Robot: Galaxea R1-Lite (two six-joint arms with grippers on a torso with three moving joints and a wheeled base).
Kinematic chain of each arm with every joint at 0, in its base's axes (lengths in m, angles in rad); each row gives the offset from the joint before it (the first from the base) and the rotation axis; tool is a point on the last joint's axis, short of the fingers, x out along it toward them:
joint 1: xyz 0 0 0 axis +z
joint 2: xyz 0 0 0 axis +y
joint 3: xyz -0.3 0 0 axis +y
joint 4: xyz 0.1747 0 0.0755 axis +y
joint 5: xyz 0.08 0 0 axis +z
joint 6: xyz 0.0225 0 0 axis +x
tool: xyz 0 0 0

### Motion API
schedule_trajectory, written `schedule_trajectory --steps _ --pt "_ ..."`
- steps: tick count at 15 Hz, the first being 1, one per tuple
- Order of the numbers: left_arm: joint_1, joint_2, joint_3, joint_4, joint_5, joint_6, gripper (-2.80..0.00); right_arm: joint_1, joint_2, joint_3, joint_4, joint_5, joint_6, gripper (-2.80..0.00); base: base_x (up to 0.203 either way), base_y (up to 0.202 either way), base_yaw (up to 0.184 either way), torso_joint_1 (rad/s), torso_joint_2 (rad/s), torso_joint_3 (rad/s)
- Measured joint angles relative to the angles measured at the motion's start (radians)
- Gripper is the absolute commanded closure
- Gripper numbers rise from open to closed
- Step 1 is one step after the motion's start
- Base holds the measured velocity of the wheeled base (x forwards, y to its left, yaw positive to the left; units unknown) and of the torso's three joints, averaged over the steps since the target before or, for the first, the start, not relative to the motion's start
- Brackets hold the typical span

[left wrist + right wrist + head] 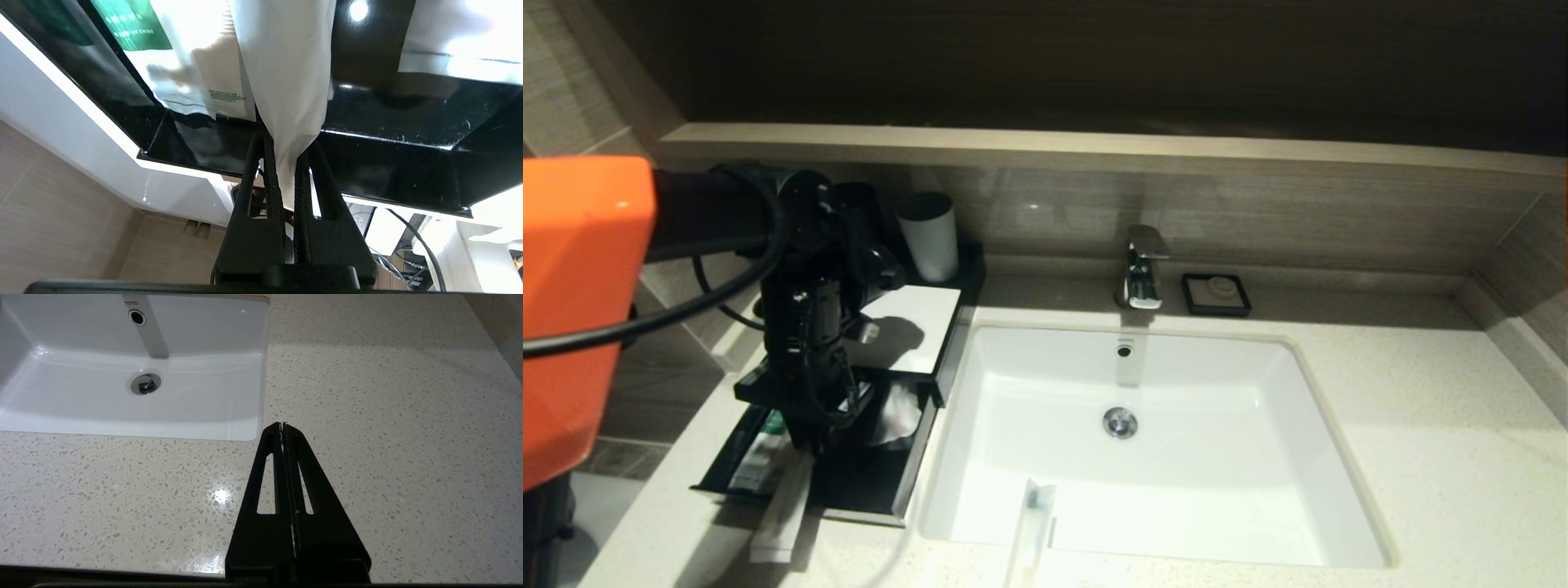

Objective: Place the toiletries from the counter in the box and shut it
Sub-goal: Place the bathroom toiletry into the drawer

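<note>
Several toiletry packets are visible. One long white packet (pixel 286 81) is pinched by its end between the jaws of the left gripper (pixel 287 151), above the open drawer (pixel 849 482) of the black box (pixel 915 327), its far end reaching past the drawer front over the counter (pixel 1421 457). Other packets already lie in the drawer. Another packet (pixel 1033 523) lies across the basin's (pixel 1176 457) near rim. The right gripper (pixel 282 425) is parked over bare counter beside the basin, jaws pressed together and empty.
</note>
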Motion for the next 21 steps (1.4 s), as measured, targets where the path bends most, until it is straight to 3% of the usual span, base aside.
schedule_trajectory --steps 21 --pt "0.032 0.006 0.0 -0.126 0.009 -0.016 0.0 0.0 0.0 0.0 0.0 0.0 0.0 0.0 0.0 0.0 0.0 0.0 0.0 0.0"
